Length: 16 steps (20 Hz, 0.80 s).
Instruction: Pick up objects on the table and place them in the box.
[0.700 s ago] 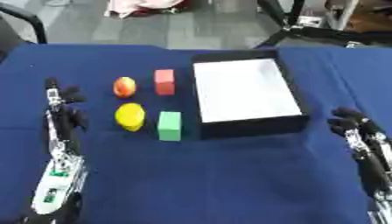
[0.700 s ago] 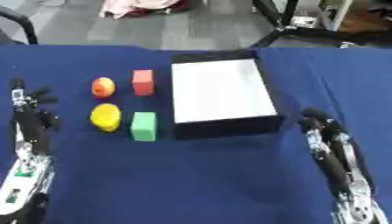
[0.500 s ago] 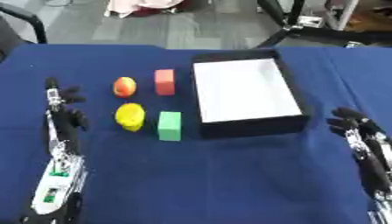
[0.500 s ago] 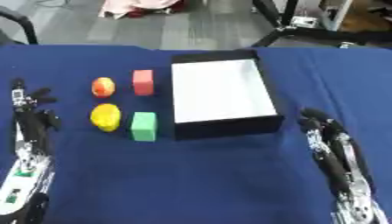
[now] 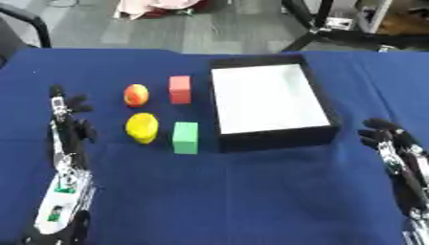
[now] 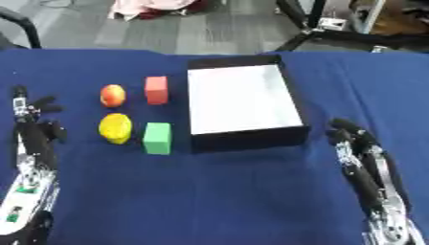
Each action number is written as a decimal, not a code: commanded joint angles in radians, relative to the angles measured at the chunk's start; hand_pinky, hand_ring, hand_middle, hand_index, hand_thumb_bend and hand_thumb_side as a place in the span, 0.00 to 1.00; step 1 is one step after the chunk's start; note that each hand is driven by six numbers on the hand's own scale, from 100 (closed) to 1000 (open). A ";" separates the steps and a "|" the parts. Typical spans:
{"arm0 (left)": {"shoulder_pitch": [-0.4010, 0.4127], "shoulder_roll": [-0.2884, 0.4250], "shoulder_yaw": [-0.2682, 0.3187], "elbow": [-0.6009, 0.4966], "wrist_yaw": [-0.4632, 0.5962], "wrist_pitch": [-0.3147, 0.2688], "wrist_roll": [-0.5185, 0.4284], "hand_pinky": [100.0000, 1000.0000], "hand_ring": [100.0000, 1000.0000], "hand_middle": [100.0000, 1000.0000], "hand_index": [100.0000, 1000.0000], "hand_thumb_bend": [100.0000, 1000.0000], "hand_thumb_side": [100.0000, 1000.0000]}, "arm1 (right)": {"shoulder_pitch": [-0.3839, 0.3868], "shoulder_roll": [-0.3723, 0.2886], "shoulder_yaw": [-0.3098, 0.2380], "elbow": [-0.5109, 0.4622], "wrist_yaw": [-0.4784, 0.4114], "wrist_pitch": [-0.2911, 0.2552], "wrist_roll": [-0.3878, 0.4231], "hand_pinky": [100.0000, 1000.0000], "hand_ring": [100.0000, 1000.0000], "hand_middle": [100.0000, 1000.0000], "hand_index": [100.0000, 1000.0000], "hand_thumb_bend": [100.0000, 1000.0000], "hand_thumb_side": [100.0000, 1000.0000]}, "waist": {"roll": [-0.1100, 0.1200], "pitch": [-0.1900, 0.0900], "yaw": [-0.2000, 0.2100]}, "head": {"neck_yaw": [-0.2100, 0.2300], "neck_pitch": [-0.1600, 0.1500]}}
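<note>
Four objects (image 5: pixel 157 120) lying left of box (image 5: pixel 270 102); left hand (image 5: pixel 69 131), right hand (image 6: pixel 358 153) resting apart, left fingers bent, right fingers nearly straight, holding nothing.

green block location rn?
In the left eye view, the green block sits on the table left of the box, beside the yellow object and nearer the robot than the red block.

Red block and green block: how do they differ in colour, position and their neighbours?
The red block lies farther from the robot; the green block lies nearer, almost straight in front of it. The red block has the orange-red fruit on its left; the green block has the yellow object on its left. Both are box-shaped, rest on the blue cloth left of the box, and neither is touched by a hand.
</note>
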 commanded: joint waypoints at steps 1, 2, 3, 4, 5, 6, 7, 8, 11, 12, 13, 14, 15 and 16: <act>-0.020 0.041 0.007 -0.024 -0.025 0.005 -0.010 0.00 0.06 0.45 0.66 0.23 0.99 | -0.008 -0.017 -0.001 -0.024 0.009 0.000 -0.003 0.80 0.76 0.75 0.79 0.00 0.60 | -0.011 -0.026 -0.003 | 0.002 -0.002; -0.026 0.065 0.005 -0.028 -0.043 0.009 -0.017 0.00 0.06 0.45 0.67 0.23 0.98 | -0.009 -0.017 -0.001 -0.023 0.009 0.000 -0.002 0.80 0.76 0.75 0.79 0.00 0.60 | -0.011 -0.026 -0.004 | 0.002 -0.002; -0.032 0.092 0.002 -0.031 -0.066 0.017 -0.030 0.00 0.06 0.46 0.67 0.22 0.98 | -0.009 -0.017 -0.001 -0.023 0.010 0.001 -0.002 0.80 0.76 0.75 0.79 0.00 0.60 | -0.011 -0.026 -0.006 | 0.002 -0.002; -0.040 0.127 -0.003 -0.036 -0.094 0.025 -0.047 0.03 0.07 0.48 0.69 0.20 0.96 | -0.009 -0.018 -0.001 -0.022 0.010 0.001 -0.002 0.80 0.76 0.75 0.79 0.00 0.60 | -0.010 -0.027 -0.008 | 0.002 -0.002; -0.048 0.168 -0.010 -0.042 -0.131 0.036 -0.074 0.06 0.09 0.50 0.71 0.20 0.94 | -0.010 -0.018 -0.001 -0.022 0.011 0.001 -0.002 0.80 0.76 0.75 0.79 0.00 0.60 | -0.009 -0.027 -0.010 | 0.002 -0.002; -0.057 0.218 -0.021 -0.048 -0.177 0.047 -0.110 0.08 0.10 0.51 0.72 0.20 0.92 | -0.010 -0.019 -0.001 -0.021 0.012 0.001 -0.002 0.80 0.76 0.75 0.79 0.00 0.60 | -0.007 -0.028 -0.012 | 0.002 -0.002; -0.067 0.263 -0.030 -0.054 -0.232 0.057 -0.152 0.09 0.10 0.52 0.73 0.20 0.92 | -0.010 -0.020 -0.001 -0.021 0.012 0.001 -0.002 0.80 0.76 0.75 0.79 0.00 0.60 | -0.006 -0.028 -0.013 | 0.001 -0.002; -0.078 0.307 -0.041 -0.061 -0.284 0.067 -0.197 0.11 0.12 0.54 0.75 0.23 0.88 | -0.010 -0.021 -0.001 -0.020 0.013 0.001 -0.002 0.80 0.76 0.75 0.79 0.00 0.60 | -0.004 -0.029 -0.015 | 0.001 -0.002; -0.113 0.434 -0.081 -0.077 -0.441 0.086 -0.360 0.15 0.14 0.59 0.80 0.28 0.84 | -0.009 -0.025 0.001 -0.019 0.014 0.002 -0.001 0.80 0.76 0.75 0.79 0.00 0.60 | 0.001 -0.031 -0.019 | -0.002 -0.002; -0.127 0.473 -0.097 -0.082 -0.494 0.082 -0.427 0.17 0.16 0.61 0.81 0.31 0.82 | -0.009 -0.026 0.002 -0.019 0.015 0.002 -0.001 0.80 0.76 0.75 0.79 0.00 0.60 | 0.003 -0.032 -0.021 | -0.002 -0.002; -0.141 0.505 -0.111 -0.085 -0.539 0.079 -0.498 0.18 0.18 0.63 0.82 0.35 0.79 | -0.008 -0.027 0.002 -0.018 0.015 0.001 0.000 0.80 0.76 0.75 0.79 0.00 0.60 | 0.004 -0.033 -0.022 | -0.002 -0.002; -0.154 0.536 -0.128 -0.089 -0.580 0.069 -0.570 0.19 0.19 0.64 0.82 0.37 0.77 | -0.008 -0.029 0.003 -0.018 0.015 0.001 0.000 0.80 0.76 0.75 0.79 0.00 0.60 | 0.006 -0.034 -0.024 | -0.001 -0.002; -0.169 0.562 -0.141 -0.091 -0.614 0.060 -0.643 0.19 0.19 0.64 0.83 0.38 0.76 | -0.008 -0.030 0.003 -0.017 0.016 0.001 0.000 0.80 0.76 0.75 0.79 0.00 0.60 | 0.007 -0.034 -0.026 | -0.001 -0.002; -0.178 0.574 -0.144 -0.095 -0.635 0.056 -0.694 0.19 0.19 0.64 0.83 0.38 0.76 | -0.008 -0.030 0.003 -0.017 0.016 0.001 0.000 0.80 0.76 0.75 0.79 0.00 0.60 | 0.008 -0.035 -0.026 | -0.002 -0.002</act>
